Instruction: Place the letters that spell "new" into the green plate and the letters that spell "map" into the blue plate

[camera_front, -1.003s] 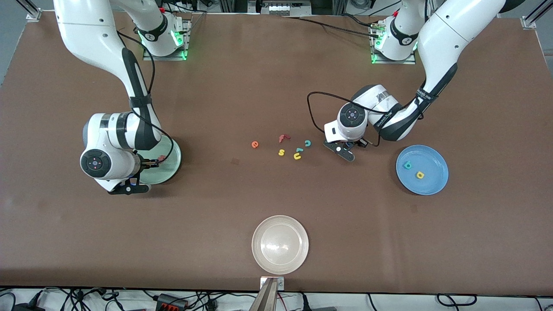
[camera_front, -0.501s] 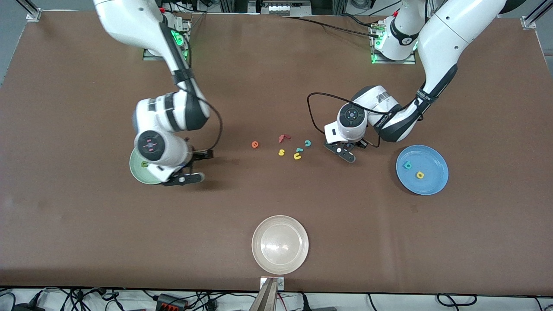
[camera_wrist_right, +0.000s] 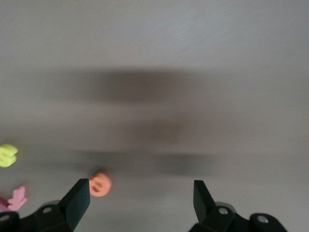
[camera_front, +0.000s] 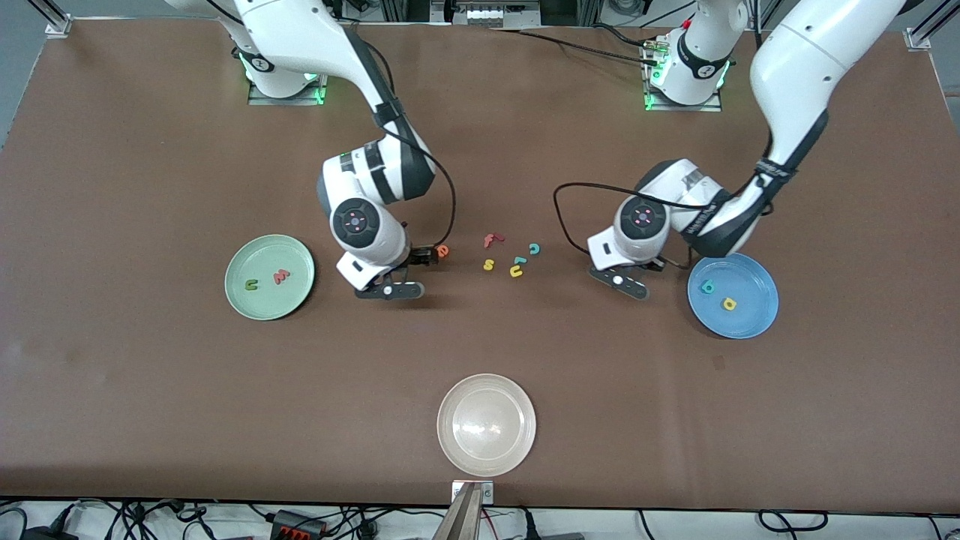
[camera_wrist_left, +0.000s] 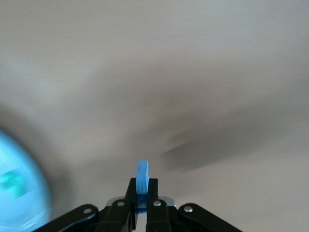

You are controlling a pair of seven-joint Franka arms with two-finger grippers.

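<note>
Left gripper (camera_wrist_left: pixel 141 212), clamping the small blue foam m (camera_wrist_left: pixel 142 176), must reach the round sky-blue plate (camera_front: pixel 750 319); right gripper (camera_wrist_right: pixel 141 198), spread wide, must descend over the orange foam e (camera_front: pixel 443 250) on the table.

The left hand (camera_wrist_left: pixel 141 209) is held low over the counter (camera_front: pixel 150 412), its fingers clamped on a blue foam letter (camera_wrist_left: pixel 142 178). The right hand (camera_wrist_right: pixel 137 203) is held low over the counter's middle, fingers spread wide, empty.
</note>
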